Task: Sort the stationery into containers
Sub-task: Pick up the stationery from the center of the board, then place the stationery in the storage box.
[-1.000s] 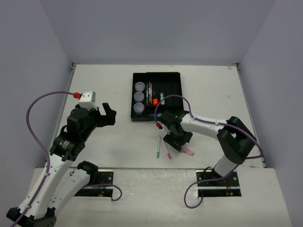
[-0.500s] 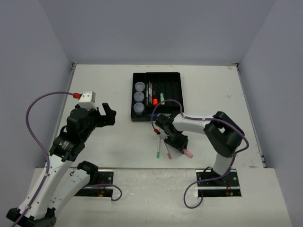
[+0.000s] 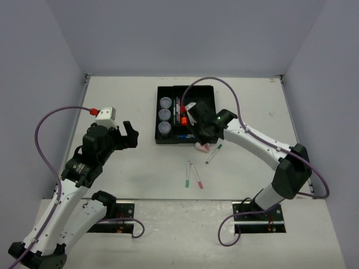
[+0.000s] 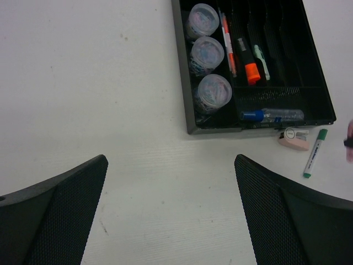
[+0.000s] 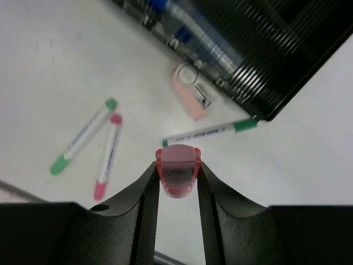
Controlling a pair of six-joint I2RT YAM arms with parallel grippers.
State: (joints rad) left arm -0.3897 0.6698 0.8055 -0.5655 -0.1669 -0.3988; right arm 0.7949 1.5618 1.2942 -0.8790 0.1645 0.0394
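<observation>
My right gripper (image 5: 177, 182) is shut on a short pink marker (image 5: 177, 164), held end-on above the table just in front of the black tray (image 3: 208, 92); in the top view this gripper (image 3: 203, 136) hangs at the tray's near right corner. A pink eraser (image 5: 189, 98) and a green-capped pen (image 5: 212, 131) lie below it by the tray's front wall. A green pen (image 3: 187, 174) and a pink pen (image 3: 196, 175) lie nearer me. Three round pots (image 4: 207, 51) stand in the tray's left slot. My left gripper (image 4: 171, 221) is open and empty, left of the tray.
The tray (image 4: 320, 105) also holds thin pens, an orange-capped marker (image 4: 252, 72) in its narrow slots, and a blue-capped tube (image 4: 273, 115) in its front slot. Grey walls close the table at the back and both sides.
My right gripper has lifted the pink marker off the table by the near pens and swung up to the tray's front edge, uncovering the eraser and green-capped pen. The left arm has barely moved.
</observation>
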